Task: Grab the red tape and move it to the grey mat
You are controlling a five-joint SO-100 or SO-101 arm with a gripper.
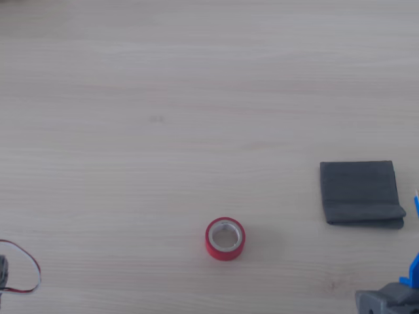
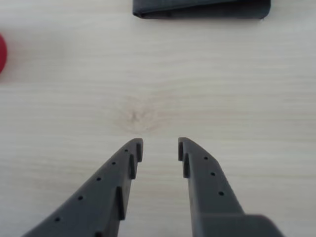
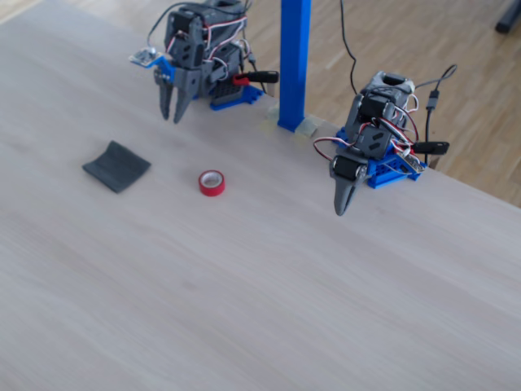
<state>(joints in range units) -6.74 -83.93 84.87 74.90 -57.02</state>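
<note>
Red tape (image 1: pixel 225 239) sits well left of the grey mat (image 1: pixel 361 193); gripper (image 2: pixel 159 149) hangs half-open, empty. Probably a sloppy approach just knocks the roll rolling.

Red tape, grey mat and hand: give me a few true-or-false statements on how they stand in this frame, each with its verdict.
1. The red tape lies on the bare table, apart from the grey mat. True.
2. The hand is shut on the red tape. False: in the wrist view its fingers are spread with nothing between them, over bare table.
3. In the wrist view the grey mat sits at the top edge, ahead of the fingertips. True.
4. In the other view the red tape lies to the right of the grey mat. False: it lies to the mat's left and a little lower in the picture.
</note>
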